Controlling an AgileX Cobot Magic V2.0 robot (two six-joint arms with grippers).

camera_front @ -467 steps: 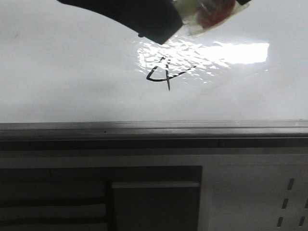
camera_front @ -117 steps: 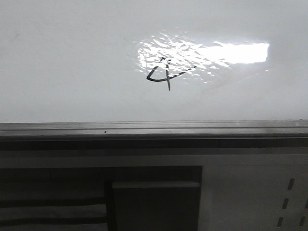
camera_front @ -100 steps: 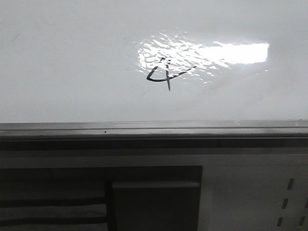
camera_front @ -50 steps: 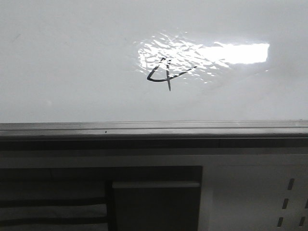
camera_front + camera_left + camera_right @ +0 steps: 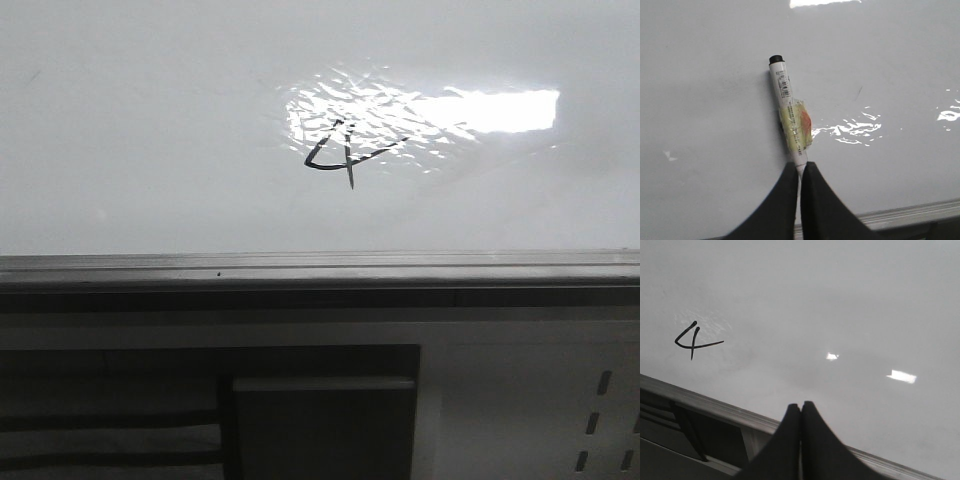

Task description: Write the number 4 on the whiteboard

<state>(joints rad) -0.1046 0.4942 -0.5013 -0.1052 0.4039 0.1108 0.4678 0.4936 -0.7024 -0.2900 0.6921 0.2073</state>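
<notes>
The whiteboard (image 5: 150, 150) spreads under both arms, its grey edge rail (image 5: 320, 268) beside the fingers. The left gripper (image 5: 799, 172) is clamped on a taped marker (image 5: 790, 120), which points away from it over bare board. The right gripper (image 5: 801, 412) is pressed together, empty. The number 4 (image 5: 692, 340) lies well off to its side, near the rail.
</notes>
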